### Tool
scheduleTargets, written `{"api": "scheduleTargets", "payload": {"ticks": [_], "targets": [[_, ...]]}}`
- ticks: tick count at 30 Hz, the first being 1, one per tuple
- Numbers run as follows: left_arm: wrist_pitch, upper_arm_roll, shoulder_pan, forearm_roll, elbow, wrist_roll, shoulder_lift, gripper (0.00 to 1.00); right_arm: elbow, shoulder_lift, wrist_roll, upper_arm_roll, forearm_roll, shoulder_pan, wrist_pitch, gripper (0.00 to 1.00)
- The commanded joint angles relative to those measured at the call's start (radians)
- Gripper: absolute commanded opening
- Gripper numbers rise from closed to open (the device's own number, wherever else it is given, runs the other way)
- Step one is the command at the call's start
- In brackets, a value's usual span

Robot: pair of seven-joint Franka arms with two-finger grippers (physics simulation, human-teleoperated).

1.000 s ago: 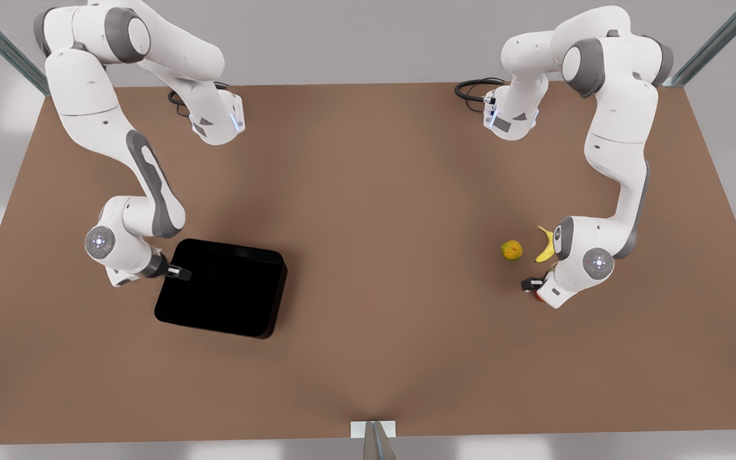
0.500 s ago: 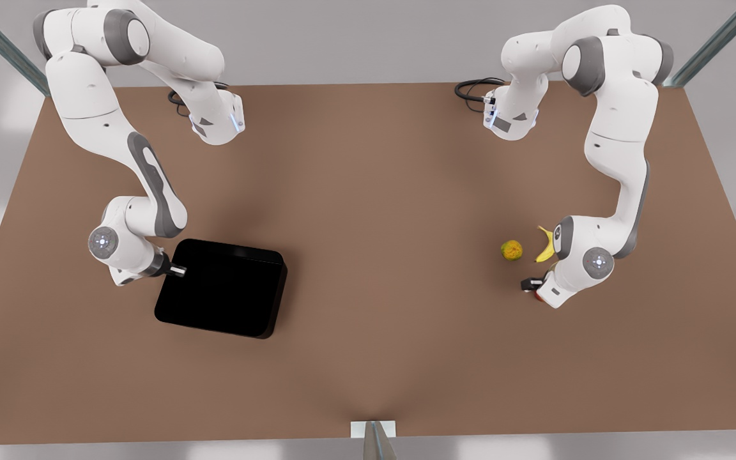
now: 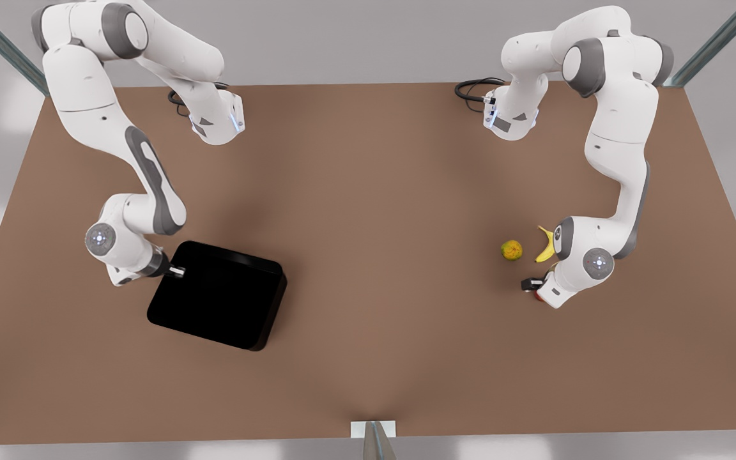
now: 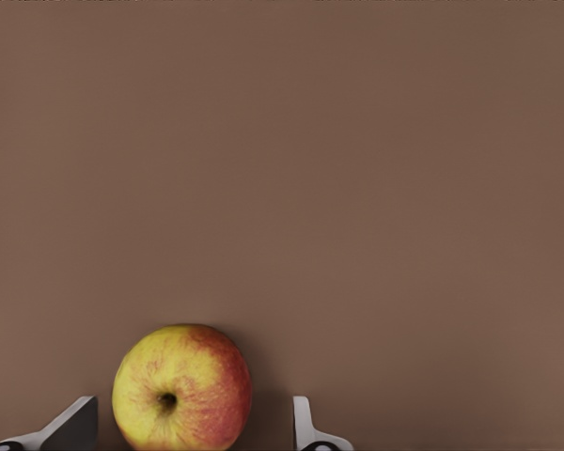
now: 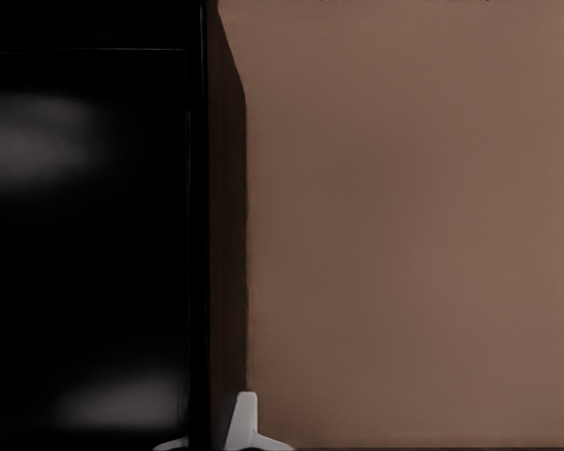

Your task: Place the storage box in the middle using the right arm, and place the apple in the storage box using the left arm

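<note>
Black storage box (image 3: 214, 296) sits on brown worktop (image 3: 381, 191), front view's left; right gripper (image 3: 176, 271) clamped on its wall. Left gripper (image 4: 188, 427) open, fingers either side of apple (image 4: 181, 387), not touching, near banana (image 3: 544, 246).

I work in a bare simulated test cell, not a home or a kitchen. My two arms are bolted at the far edge of one plain brown table (image 3: 368, 268), each with a black cable (image 3: 473, 88) looped at its base near that edge. Beyond the table there is only flat pale grey floor. Slanted metal frame struts (image 3: 713, 39) rise past the table's far corners, and another strut (image 3: 375, 441) stands at the middle of its near edge. Every surface is smooth and evenly lit.
</note>
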Motion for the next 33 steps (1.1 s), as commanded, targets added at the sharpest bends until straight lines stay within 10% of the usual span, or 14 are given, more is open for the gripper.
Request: {"api": "scheduleTargets", "payload": {"ticks": [1, 15, 33], "targets": [[0.0, 0.0, 0.0, 0.001, 0.001, 0.0, 0.0, 1.0, 0.0, -0.005, 0.001, 0.002, -0.003, -0.005, -0.001, 0.21], [0.0, 0.0, 0.002, -0.001, -0.001, 0.0, -0.002, 1.0, 0.376, -0.046, 0.251, 0.217, 0.018, 0.162, -0.443, 0.21], [0.0, 0.0, 0.003, 0.001, 0.001, 0.0, -0.002, 1.0, 0.52, 0.173, 0.454, 0.245, 0.043, 0.478, -0.376, 0.21]]}}
